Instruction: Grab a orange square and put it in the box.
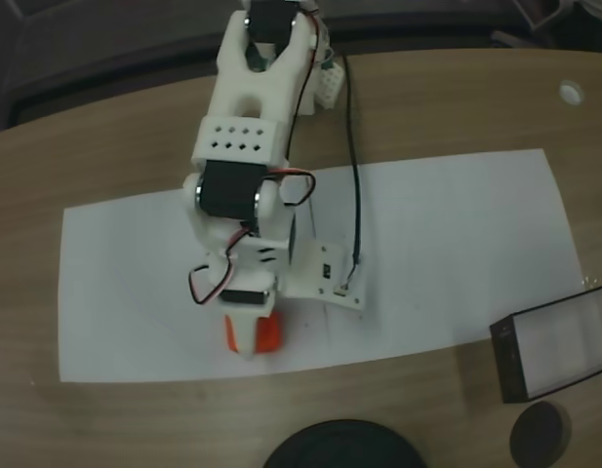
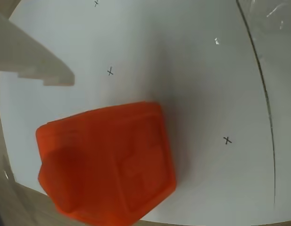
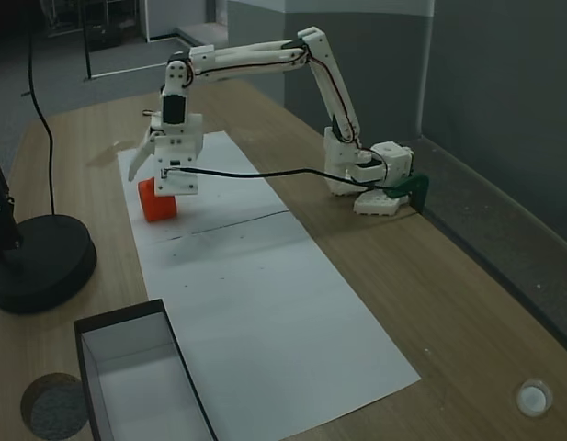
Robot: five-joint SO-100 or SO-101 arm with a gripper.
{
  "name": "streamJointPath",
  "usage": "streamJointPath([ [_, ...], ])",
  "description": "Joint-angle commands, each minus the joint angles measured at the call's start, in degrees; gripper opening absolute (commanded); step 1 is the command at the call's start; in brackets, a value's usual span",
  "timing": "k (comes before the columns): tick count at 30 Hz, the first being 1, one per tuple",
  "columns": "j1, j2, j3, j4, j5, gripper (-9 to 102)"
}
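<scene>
Arm stretched forward, wrist bent down, tool (image 3: 150, 179) spread over orange square (image 3: 158, 201).

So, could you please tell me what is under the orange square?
The square sits on the white paper near its edge, over the wooden table. Whatever the paper carries directly beneath it is covered.

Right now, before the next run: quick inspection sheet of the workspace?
Surface: wooden table with a white paper sheet marked with small crosses.
Job's things: orange square on the paper; box apart from it, nothing seen inside.
Clutter: round black base; dark disc; white cap.
Gripper: gripper open, over the square, one finger spread wide.
Cables: black cable along the arm; red wires.
Surroundings: dark floor, grey wall.
</scene>
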Motion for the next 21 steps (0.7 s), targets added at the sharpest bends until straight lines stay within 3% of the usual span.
streamJointPath([
  [1, -0.09, -0.53, -4.13, -0.26, -0.44, 37],
  [5, -0.53, -2.81, -4.13, -0.26, -0.62, 35],
  [11, -2.46, -3.78, -4.13, -0.18, -2.2, 11],
  [15, -5.1, -2.72, -4.22, 0.7, -2.02, 10],
  [21, -13.8, 4.75, -12.57, 9.23, -1.58, 10],
])
